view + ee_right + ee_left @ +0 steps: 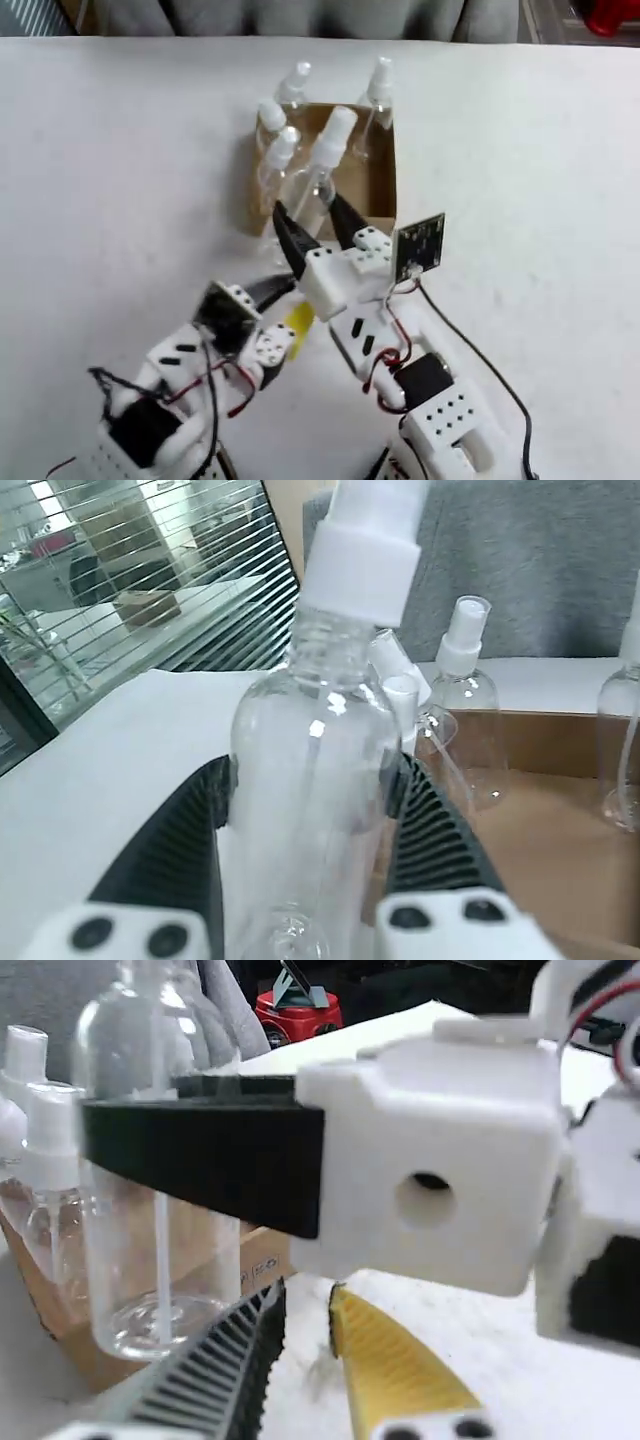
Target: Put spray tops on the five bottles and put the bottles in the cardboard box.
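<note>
Four capped spray bottles (283, 150) already stand in the cardboard box (382, 190) toward the far edge of the worktop (120, 150). Right tool (306, 203) is clamped round the fifth bottle (324, 165), tilted over the box's near wall. Left tool (307, 1295) is barely ajar, empty. Next, I'd guess: lower it in upright, then let go.

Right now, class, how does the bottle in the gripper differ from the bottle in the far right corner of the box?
The gripped bottle is clamped between the right gripper's black fingers; the corner bottle stands free in the box. The gripped bottle is at the box's near side; the corner bottle at its far side. Both are clear with white spray tops.
</note>
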### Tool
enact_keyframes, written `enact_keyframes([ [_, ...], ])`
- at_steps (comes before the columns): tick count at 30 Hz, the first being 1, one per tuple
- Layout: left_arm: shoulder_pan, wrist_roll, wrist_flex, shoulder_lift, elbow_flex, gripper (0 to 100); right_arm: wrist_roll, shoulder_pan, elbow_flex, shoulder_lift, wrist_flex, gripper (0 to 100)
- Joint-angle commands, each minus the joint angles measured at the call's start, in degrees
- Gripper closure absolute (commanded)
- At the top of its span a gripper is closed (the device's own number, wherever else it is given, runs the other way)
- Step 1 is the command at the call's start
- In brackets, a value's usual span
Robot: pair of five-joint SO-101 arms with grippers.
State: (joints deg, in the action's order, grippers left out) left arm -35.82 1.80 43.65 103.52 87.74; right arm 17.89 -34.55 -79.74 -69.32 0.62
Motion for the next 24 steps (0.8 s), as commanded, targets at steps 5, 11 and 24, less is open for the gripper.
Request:
enact_keyframes([
  [5,-0.48,-1.49,-8.35,0.66,5.19,98,0.35,-2.42,-1.67,-7.87,-1.10,98.4],
  [11,4.88,-1.41,-8.53,0.75,5.98,98,-1.67,-2.86,-1.67,-15.87,-11.82,98.4],
  [24,8.13,-1.41,-9.23,0.84,5.27,98,-4.13,-5.32,-2.02,-22.02,-20.09,98.4],
])
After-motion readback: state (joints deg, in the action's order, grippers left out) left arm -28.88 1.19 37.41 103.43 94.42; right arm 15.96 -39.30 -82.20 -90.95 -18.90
